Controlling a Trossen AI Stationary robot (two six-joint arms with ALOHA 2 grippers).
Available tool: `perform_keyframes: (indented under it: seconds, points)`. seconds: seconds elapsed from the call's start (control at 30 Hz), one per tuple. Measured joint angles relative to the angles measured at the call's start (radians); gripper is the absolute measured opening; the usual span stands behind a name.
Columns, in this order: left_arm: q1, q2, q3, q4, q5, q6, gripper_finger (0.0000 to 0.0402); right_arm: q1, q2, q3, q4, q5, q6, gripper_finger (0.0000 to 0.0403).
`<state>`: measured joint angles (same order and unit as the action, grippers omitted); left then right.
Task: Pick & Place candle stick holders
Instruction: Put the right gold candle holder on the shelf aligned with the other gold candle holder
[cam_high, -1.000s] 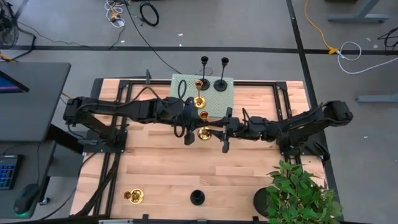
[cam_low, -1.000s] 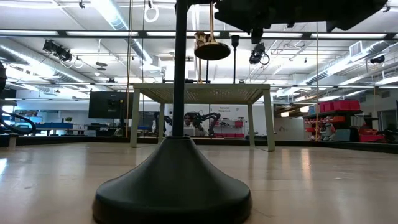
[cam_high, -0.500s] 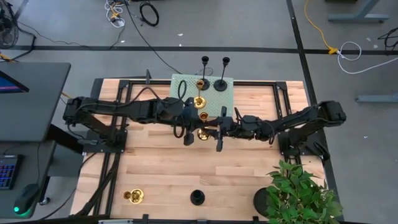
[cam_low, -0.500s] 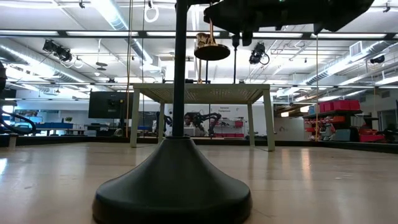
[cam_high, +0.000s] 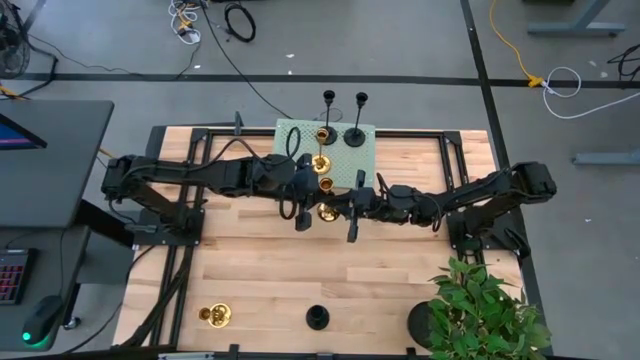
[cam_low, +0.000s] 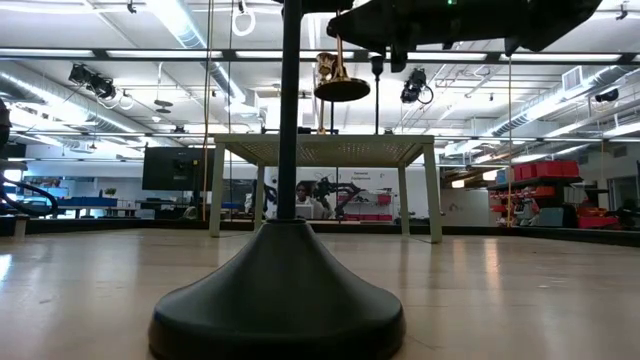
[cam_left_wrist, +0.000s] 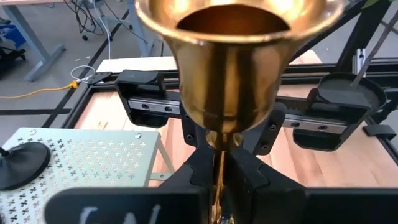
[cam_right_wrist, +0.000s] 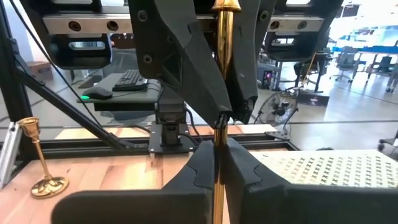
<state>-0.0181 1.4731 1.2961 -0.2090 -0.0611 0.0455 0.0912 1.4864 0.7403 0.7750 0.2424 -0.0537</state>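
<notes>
A brass candle stick holder (cam_high: 327, 205) hangs high over the table's middle, with both grippers shut on it. My left gripper (cam_high: 308, 197) reaches in from the left and my right gripper (cam_high: 348, 207) from the right. Two black holders (cam_high: 354, 137) and another brass one (cam_high: 320, 160) stand on their bases on the green perforated platform (cam_high: 295, 135). Near the front edge a black holder (cam_high: 317, 318) and a brass holder (cam_high: 214, 315) rest on the wood. My left gripper pinches the thin brass stem (cam_left_wrist: 217, 152) between its two fingers, close to the flared end (cam_left_wrist: 227, 74). The fingers come level from the table's left and lie across the stem. The holder is lifted clear. My right gripper pinches the same stem (cam_right_wrist: 219, 134) between its two fingers, right beside the left fingers (cam_right_wrist: 180, 68). It comes level from the table's right, across the stem. The holder stands nearly upright in the low view, its flared base (cam_low: 340, 88) downward, far above the table.
A potted plant (cam_high: 480, 310) in a black pot (cam_high: 420, 325) fills the near right corner. The front black holder (cam_low: 280, 290) stands close before the low camera. Bare wood lies between the platform and the front edge.
My right gripper has gone toward the table's left edge, up to the lifted brass holder, and its fingers now stand on the stem. My left gripper has kept the holder in the air at about the same place.
</notes>
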Motion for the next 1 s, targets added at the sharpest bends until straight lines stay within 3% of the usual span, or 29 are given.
perform_keyframes:
  seconds: [0.3, 0.77, 1.0]
  points:
    - [-0.001, -0.005, 0.002, -0.01, -0.07, 0.035, 0.003, -0.006, -0.037, -0.002, -0.048, 0.041, -0.033, 0.0005]
    - [0.029, -0.033, 0.003, -0.048, -0.078, 0.092, 0.0032, -0.007, -0.074, -0.001, -0.075, 0.03, -0.038, 0.0004]
    - [0.033, -0.05, -0.002, -0.136, -0.142, 0.116, 0.0098, -0.01, -0.096, -0.005, -0.084, 0.088, -0.031, 0.0]
